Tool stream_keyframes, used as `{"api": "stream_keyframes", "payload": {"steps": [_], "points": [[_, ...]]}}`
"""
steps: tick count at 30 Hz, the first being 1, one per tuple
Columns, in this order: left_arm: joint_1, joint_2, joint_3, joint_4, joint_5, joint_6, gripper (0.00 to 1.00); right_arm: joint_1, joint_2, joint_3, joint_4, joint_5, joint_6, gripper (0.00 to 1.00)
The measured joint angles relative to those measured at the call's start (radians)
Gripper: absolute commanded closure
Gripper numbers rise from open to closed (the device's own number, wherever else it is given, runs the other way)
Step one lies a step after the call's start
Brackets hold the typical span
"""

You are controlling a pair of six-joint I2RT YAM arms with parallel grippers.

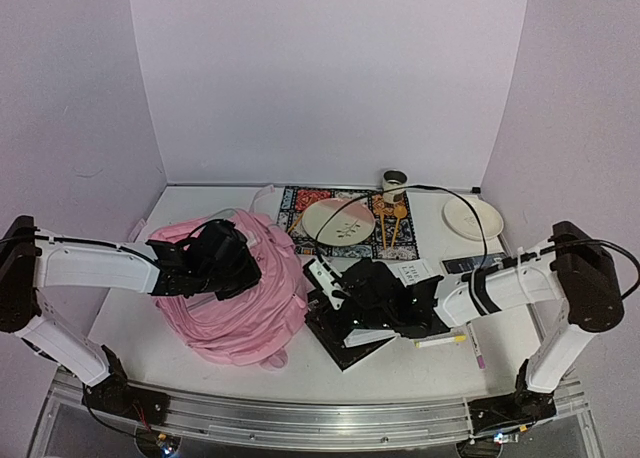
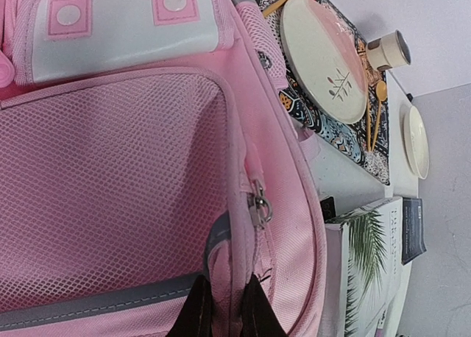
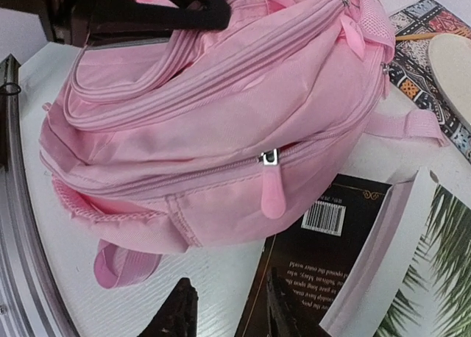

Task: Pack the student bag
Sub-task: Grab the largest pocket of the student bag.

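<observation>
The student bag [image 1: 240, 303], a large soft pink backpack, lies left of centre on the table. It fills the left wrist view [image 2: 110, 168] and shows in the right wrist view [image 3: 221, 109]. My left gripper [image 1: 205, 260] [image 2: 228, 311] is on top of the bag, shut on a ridge of pink fabric at the mesh pocket's edge. My right gripper [image 1: 330, 296] [image 3: 228, 307] is open and empty, low over the table beside the bag. It is just short of the pink zip pull [image 3: 272, 193], with one finger over a black book [image 3: 331, 256].
A white book with a palm-leaf cover [image 3: 434, 278] [image 2: 368, 256] lies on the black book. Behind them are a patterned placemat [image 1: 298, 210], a plate [image 1: 338, 223], wooden cutlery [image 1: 390, 223], a cup [image 1: 394, 186] and a white plate [image 1: 472, 218]. A marker [image 1: 440, 341] lies near the right arm.
</observation>
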Motion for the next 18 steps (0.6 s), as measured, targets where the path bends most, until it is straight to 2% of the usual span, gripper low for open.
{"api": "stream_keyframes", "payload": {"steps": [9,18], "points": [[0.001,-0.001,-0.001,0.000,0.003,0.001,1.00,-0.092,0.129,0.000,0.198,-0.192,0.106,0.61],[0.002,-0.008,-0.001,-0.001,0.008,0.001,1.00,-0.118,0.198,0.000,0.317,-0.234,0.166,0.61]]}}
